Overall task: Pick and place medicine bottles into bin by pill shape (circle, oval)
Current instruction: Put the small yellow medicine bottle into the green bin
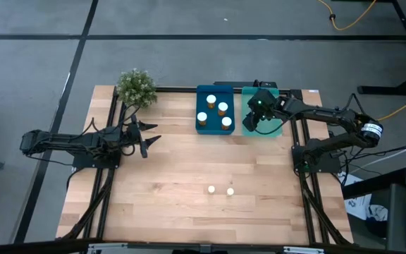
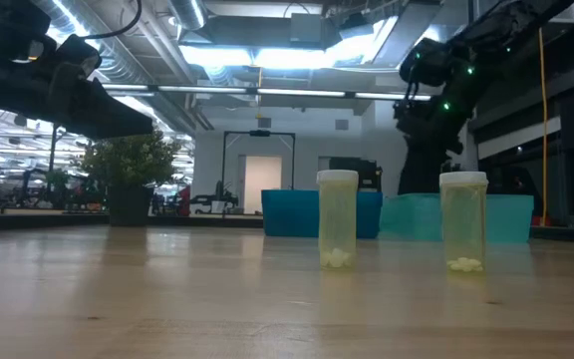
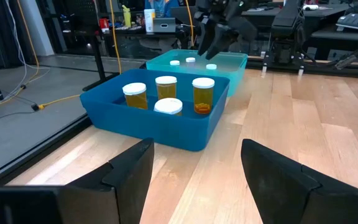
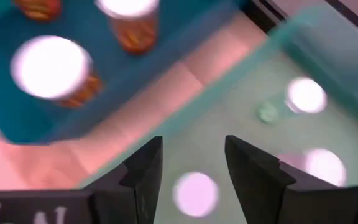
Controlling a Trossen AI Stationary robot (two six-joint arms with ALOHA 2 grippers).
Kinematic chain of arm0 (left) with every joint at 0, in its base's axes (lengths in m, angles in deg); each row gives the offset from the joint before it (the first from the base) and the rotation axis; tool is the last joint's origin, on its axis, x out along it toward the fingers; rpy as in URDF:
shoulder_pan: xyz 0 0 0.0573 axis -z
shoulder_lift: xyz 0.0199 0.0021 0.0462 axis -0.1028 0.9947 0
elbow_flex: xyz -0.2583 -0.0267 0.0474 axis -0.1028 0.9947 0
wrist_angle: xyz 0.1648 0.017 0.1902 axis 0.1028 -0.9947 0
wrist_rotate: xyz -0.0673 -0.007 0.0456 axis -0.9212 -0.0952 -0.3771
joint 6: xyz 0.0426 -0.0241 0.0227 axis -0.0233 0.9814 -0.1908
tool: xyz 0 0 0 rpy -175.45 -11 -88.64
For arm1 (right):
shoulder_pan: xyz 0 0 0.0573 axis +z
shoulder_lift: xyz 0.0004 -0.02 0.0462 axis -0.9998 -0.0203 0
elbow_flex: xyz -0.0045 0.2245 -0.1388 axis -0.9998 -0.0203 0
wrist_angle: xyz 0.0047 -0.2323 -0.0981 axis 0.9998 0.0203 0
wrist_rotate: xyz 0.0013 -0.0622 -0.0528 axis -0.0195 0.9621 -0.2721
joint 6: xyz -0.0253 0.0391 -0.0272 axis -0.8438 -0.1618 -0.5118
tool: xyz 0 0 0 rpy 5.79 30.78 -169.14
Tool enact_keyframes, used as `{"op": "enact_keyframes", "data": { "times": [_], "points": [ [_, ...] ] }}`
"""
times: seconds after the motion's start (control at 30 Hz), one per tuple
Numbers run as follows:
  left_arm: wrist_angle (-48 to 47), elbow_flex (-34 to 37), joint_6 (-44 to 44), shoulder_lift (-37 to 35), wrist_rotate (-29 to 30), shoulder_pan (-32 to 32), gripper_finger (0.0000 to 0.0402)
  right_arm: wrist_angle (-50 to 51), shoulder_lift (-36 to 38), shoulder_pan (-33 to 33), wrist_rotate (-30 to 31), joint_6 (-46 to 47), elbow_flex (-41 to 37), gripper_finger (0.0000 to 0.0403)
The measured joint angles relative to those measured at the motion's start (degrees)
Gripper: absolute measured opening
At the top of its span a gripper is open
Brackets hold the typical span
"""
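sm potted plant (image 1: 136, 87) at table (image 1: 175, 183) back-left corner.

- High view: even, soft overhead light; the pale wooden counter (image 1: 189, 169) reads bright against the grey floor, and shadows under the arms are faint.
- Low view: long ceiling strip lights (image 2: 267, 55) at the upper centre glare white, so the arms are dark silhouettes; the two pale translucent plastic bottles with white caps (image 2: 338, 217) are sharp, and the counter at the bottom of the frame is soft.
- Left wrist view: clear and well lit; the dark fingers (image 3: 129, 174) at the bottom are slightly soft.
- Right wrist view: heavily blurred, with white caps (image 4: 48, 65) smeared into glowing blobs and a pinkish tint on the wood.
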Motion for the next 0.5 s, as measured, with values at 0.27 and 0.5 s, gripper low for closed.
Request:
{"op": "enact_keyframes", "data": {
  "times": [0.27, 0.5],
  "points": [
    [0.0, 0.0, 0.0, 0.0, 0.0, 0.0, 0.0234, 3.9, 0.0, 9.6, -0.1, 2.3, 5.7, 0.0177],
    [0.0, 0.0, 0.0, 0.0, 0.0, 0.0, 0.0234, 6.5, 0.0, 19.5, -4.0, 4.4, 8.7, 0.0177]
  ]
}}
